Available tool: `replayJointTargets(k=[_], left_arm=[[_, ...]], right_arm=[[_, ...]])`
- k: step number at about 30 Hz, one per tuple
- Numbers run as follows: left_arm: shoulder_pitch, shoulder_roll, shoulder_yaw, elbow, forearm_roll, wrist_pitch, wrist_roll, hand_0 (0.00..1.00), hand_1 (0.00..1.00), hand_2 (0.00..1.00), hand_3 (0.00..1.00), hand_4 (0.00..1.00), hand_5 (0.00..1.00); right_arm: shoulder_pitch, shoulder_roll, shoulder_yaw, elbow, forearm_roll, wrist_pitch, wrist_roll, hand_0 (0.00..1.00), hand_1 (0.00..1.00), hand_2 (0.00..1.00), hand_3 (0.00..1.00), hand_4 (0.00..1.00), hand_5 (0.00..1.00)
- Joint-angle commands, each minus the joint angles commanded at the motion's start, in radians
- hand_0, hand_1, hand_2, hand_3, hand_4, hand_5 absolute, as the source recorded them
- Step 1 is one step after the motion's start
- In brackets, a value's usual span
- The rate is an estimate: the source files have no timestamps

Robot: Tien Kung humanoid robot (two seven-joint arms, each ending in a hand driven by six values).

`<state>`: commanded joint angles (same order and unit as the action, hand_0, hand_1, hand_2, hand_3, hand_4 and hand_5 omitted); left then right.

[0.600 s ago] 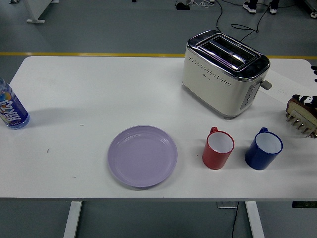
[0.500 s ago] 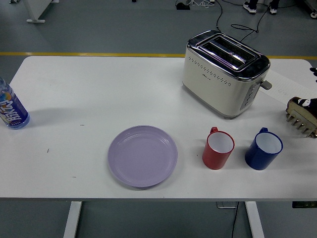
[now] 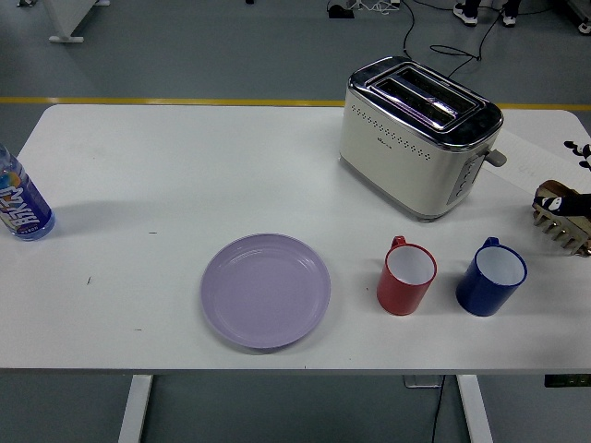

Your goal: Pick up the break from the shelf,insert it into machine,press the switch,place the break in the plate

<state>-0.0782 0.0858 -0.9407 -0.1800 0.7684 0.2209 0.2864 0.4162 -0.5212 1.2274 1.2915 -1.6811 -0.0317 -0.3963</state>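
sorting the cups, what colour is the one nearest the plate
Red mug, white inside; head view.

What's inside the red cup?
The red cup looks empty: its white inside wall shows and nothing sticks up. The very bottom is partly hidden by the near rim.

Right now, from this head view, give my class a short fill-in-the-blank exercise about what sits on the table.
1. The mug nearest the purple plate is ____.
2. The toaster stands behind the two ____.
3. The water bottle stands at the table's ____ edge.
4. The plate holds ____.

Missing words: red; mugs; left; nothing
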Motion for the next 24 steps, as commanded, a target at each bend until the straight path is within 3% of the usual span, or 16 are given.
replayJointTargets(k=[5, 6, 9, 11, 12, 17, 18, 23, 24], left_arm=[[-0.001, 0.001, 0.003, 0.000, -0.002, 0.000, 0.000, 0.638, 0.508, 0.503, 0.560, 0.369, 0.840], [-0.002, 0.001, 0.004, 0.000, -0.004, 0.000, 0.000, 0.637, 0.508, 0.502, 0.561, 0.369, 0.837], [-0.003, 0.001, 0.003, 0.000, -0.005, 0.001, -0.001, 0.637, 0.508, 0.502, 0.561, 0.369, 0.837], [-0.003, 0.001, 0.004, 0.000, -0.006, 0.001, -0.001, 0.637, 0.508, 0.502, 0.561, 0.369, 0.837], [-0.003, 0.002, 0.004, 0.000, -0.007, 0.001, -0.001, 0.638, 0.507, 0.501, 0.561, 0.369, 0.839], [-0.003, 0.002, 0.006, 0.000, -0.010, 0.001, -0.001, 0.638, 0.507, 0.501, 0.561, 0.369, 0.839], [-0.003, 0.002, 0.006, 0.000, -0.010, 0.001, -0.001, 0.637, 0.507, 0.501, 0.561, 0.370, 0.840], [-0.003, 0.001, 0.008, 0.000, -0.011, 0.001, 0.000, 0.637, 0.507, 0.501, 0.561, 0.370, 0.840], [-0.003, 0.001, 0.007, 0.000, -0.010, 0.001, 0.000, 0.637, 0.507, 0.501, 0.560, 0.371, 0.840]], right_arm=[[0.041, 0.017, -0.032, -0.053, -0.047, 0.002, -0.064, 0.970, 0.910, 0.929, 0.974, 0.870, 0.209], [0.046, 0.019, -0.035, -0.058, -0.055, 0.003, -0.072, 0.899, 0.846, 0.869, 0.925, 0.864, 0.212], [0.060, 0.026, -0.043, -0.075, -0.083, 0.008, -0.099, 0.899, 0.846, 0.869, 0.925, 0.864, 0.212], [0.066, 0.029, -0.047, -0.081, -0.093, 0.010, -0.109, 0.899, 0.846, 0.869, 0.925, 0.864, 0.212], [0.071, 0.031, -0.051, -0.086, -0.099, 0.011, -0.116, 0.840, 0.792, 0.835, 0.883, 0.834, 0.197], [0.092, 0.039, -0.068, -0.110, -0.118, 0.005, -0.136, 0.840, 0.792, 0.835, 0.883, 0.834, 0.197], [0.093, 0.040, -0.069, -0.111, -0.118, 0.005, -0.137, 0.769, 0.732, 0.778, 0.836, 0.799, 0.176], [0.117, 0.062, -0.083, -0.147, -0.137, 0.008, -0.152, 0.769, 0.732, 0.778, 0.836, 0.799, 0.176], [0.123, 0.066, -0.085, -0.155, -0.148, 0.010, -0.158, 0.737, 0.693, 0.728, 0.788, 0.745, 0.153]])
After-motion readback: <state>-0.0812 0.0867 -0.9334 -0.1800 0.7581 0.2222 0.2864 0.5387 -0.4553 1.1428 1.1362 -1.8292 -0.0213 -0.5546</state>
